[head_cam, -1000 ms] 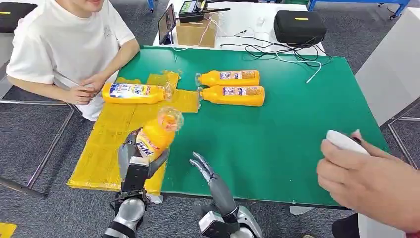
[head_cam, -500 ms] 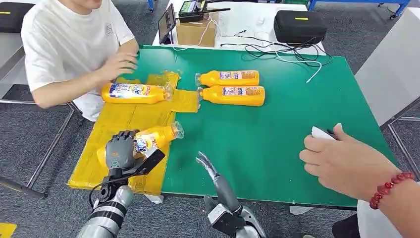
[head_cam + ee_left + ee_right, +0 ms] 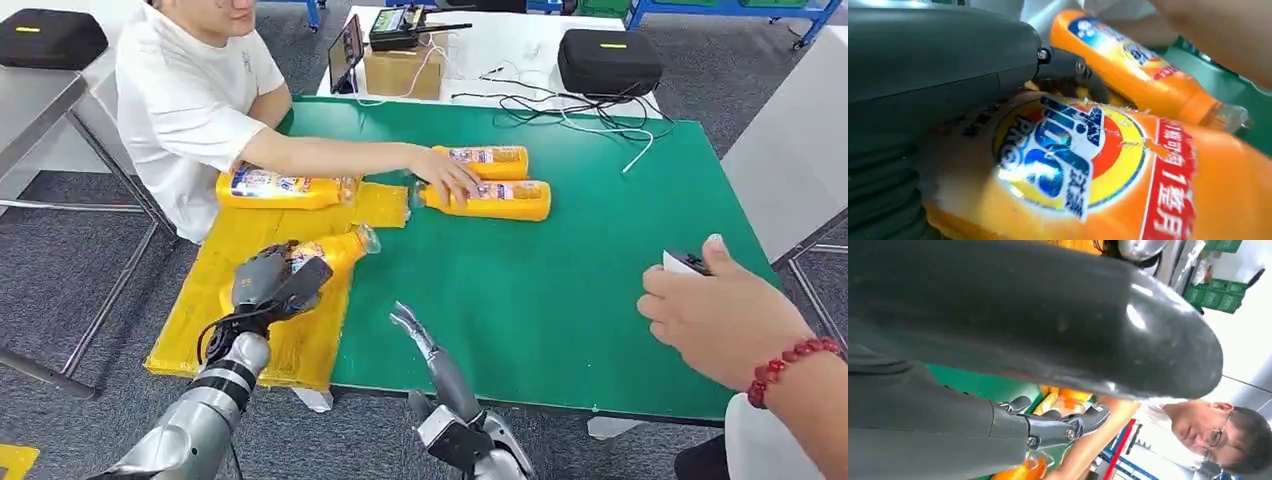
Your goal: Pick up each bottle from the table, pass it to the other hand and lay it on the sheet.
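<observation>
My left hand [image 3: 272,285] grips an orange bottle [image 3: 335,251] lying low over the yellow sheet [image 3: 225,250], cap toward the green table; its label fills the left wrist view [image 3: 1073,160]. A second orange bottle [image 3: 285,187] lies on the sheet's far end. Two more orange bottles lie side by side on the green table [image 3: 580,280]: the far one [image 3: 490,157] and the near one [image 3: 500,199], which a seated person's hand [image 3: 445,175] touches. My right hand [image 3: 425,340] hovers at the table's near edge, holding nothing, fingers extended.
A person in a white shirt [image 3: 190,100] sits at the left, arm stretched across the sheet. Another person's hand [image 3: 725,315] with a red bead bracelet holds a small white device at the right. A cardboard box [image 3: 403,70], black case [image 3: 608,60] and cables lie beyond the table.
My left hand has lowered the bottle from tilted-up down flat over the sheet. The seated person's arm reached from the sheet's left side across to the two bottles on the table.
</observation>
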`<state>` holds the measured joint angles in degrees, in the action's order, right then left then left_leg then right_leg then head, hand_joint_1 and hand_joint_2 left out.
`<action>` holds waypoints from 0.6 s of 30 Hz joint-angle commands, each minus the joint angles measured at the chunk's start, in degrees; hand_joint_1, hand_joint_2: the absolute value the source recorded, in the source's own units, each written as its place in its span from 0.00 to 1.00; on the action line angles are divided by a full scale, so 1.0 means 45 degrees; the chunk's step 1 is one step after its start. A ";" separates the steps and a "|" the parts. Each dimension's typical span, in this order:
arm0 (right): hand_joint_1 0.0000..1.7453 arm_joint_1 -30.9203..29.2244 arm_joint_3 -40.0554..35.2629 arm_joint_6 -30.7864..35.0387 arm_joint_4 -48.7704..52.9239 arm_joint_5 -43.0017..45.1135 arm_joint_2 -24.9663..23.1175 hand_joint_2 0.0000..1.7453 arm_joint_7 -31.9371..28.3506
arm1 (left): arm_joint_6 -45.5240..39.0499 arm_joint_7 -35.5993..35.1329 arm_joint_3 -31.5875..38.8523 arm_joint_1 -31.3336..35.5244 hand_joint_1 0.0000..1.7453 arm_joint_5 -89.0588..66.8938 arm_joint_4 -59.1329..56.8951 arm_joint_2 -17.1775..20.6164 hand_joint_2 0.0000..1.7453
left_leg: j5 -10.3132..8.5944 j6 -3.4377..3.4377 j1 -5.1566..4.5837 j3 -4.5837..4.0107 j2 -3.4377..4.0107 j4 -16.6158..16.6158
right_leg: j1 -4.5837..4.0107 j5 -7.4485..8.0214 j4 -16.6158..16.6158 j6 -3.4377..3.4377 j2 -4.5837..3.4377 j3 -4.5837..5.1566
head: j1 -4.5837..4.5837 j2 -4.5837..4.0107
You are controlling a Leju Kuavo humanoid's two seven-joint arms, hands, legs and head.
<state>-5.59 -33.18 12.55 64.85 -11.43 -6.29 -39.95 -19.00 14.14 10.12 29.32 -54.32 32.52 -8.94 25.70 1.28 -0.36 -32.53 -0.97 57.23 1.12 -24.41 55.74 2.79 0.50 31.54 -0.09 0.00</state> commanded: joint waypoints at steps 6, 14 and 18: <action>0.00 -0.0301 0.0588 -0.0092 -0.0716 0.0026 0.0107 0.00 -0.0010 | 0.3039 0.0463 -0.1672 -0.0575 0.00 0.2547 -0.0750 0.0139 0.00 | -0.0005 -0.0019 -0.0003 0.0026 0.0043 -0.0022 | 0.0001 0.0019 -0.0022 -0.0019 -0.0026 -0.0017 | 0.0000 0.0000; 0.00 -0.0221 0.0570 0.0034 -0.0683 0.0077 0.0176 0.00 -0.0010 | 0.3106 0.1007 -0.2021 -0.0894 0.00 0.3744 0.0094 0.0006 0.00 | -0.0004 -0.0011 -0.0005 0.0043 -0.0003 -0.0015 | 0.0004 0.0012 -0.0017 -0.0013 0.0001 -0.0047 | 0.0005 0.0000; 0.00 -0.0221 0.0570 0.0034 -0.0683 0.0077 0.0176 0.00 -0.0010 | 0.3106 0.1007 -0.2021 -0.0894 0.00 0.3744 0.0094 0.0006 0.00 | -0.0007 -0.0019 0.0005 0.0033 0.0013 -0.0017 | -0.0007 0.0020 -0.0022 -0.0024 -0.0012 -0.0033 | 0.0000 0.0000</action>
<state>-5.58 -31.06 12.52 64.57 -11.19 -6.27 -39.95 -5.92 19.10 3.28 28.50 -38.23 34.10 -8.94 25.70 1.29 -0.40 -32.34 -1.13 57.23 1.16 -24.42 55.73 2.81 0.62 31.31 -0.09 0.00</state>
